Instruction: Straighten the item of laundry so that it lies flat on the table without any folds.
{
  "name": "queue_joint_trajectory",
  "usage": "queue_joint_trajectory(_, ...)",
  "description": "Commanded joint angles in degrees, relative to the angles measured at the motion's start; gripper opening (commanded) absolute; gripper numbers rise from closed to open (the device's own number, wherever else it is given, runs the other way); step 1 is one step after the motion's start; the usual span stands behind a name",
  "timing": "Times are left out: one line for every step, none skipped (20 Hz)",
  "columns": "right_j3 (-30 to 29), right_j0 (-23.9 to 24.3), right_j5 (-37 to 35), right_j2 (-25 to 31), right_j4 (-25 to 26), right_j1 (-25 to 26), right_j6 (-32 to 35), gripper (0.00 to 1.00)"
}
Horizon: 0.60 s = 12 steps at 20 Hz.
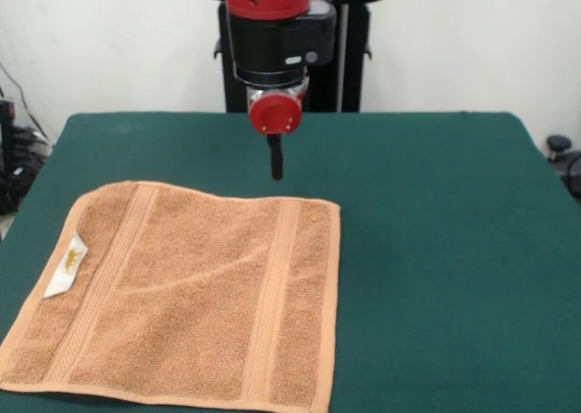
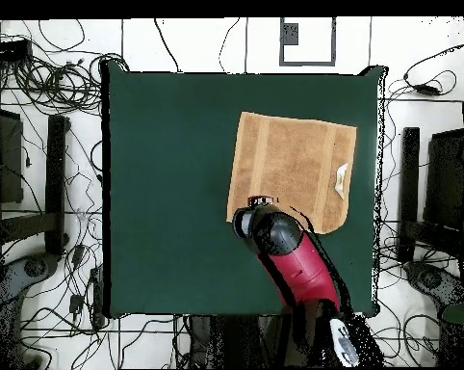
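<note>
Red-and-black arm (image 1: pixel 277 27), red round cap (image 1: pixel 275 113)

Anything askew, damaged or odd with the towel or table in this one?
Nothing stands out. The towel lies spread open on the green table, with only a faint diagonal crease. The claw hangs above the towel just inside its far edge.

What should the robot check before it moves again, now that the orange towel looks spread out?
1. Towel spread open on the table: ok, all four edges show in the front view.
2. No folds left: cannot tell for sure; a faint diagonal crease runs across the middle, but no corner looks turned over.
3. White tag lying flat at the towel's side edge: ok.
4. Claw away from the cloth: ok, it hangs above the towel near its far edge and holds nothing.
5. Claw open or shut: cannot tell, only a thin dark tip shows.
6. Towel fully on the table: ok in the overhead view.
</note>
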<state>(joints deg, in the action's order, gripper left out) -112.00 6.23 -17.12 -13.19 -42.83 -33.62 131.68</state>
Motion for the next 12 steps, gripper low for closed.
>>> queue_joint_trajectory(0.43, 0.02, 3.91, 7.42, 0.43, 3.36, 8.5, 1.0)
queue_joint_trajectory(0.47, 0.07, 3.75, 7.39, 0.47, 3.28, 8.48, 1.0)
queue_joint_trajectory(0.52, 0.11, 3.59, 7.36, 0.5, 3.19, 8.45, 1.0)
queue_joint_trajectory(0.55, 0.15, 3.41, 7.29, 0.58, 3.06, 8.36, 1.0)
queue_joint_trajectory(0.58, 0.14, 3.2, 7.14, 0.66, 2.86, 8.27, 1.0)
queue_joint_trajectory(0.95, -0.08, 2.68, 6.67, 0.79, 2.8, 8.26, 1.0)
queue_joint_trajectory(1.46, -0.68, 1.89, 5.92, 0.92, 2.64, 8.48, 1.0)
queue_joint_trajectory(2.69, -1.24, 0.35, 4.68, 1.38, 2.68, 8.52, 1.0)
queue_joint_trajectory(3.91, -1.81, -1.19, 3.44, 1.83, 2.72, 8.56, 1.0)
queue_joint_trajectory(5.98, -2.63, -3.97, 1.43, 2.72, 3.04, 8.81, 1.0)
queue_joint_trajectory(8.3, -3.39, -7.09, -0.65, 3.94, 3.41, 9.04, 1.0)
queue_joint_trajectory(10.96, -3.86, -9.94, -2.56, 5.27, 3.96, 9.09, 1.0)
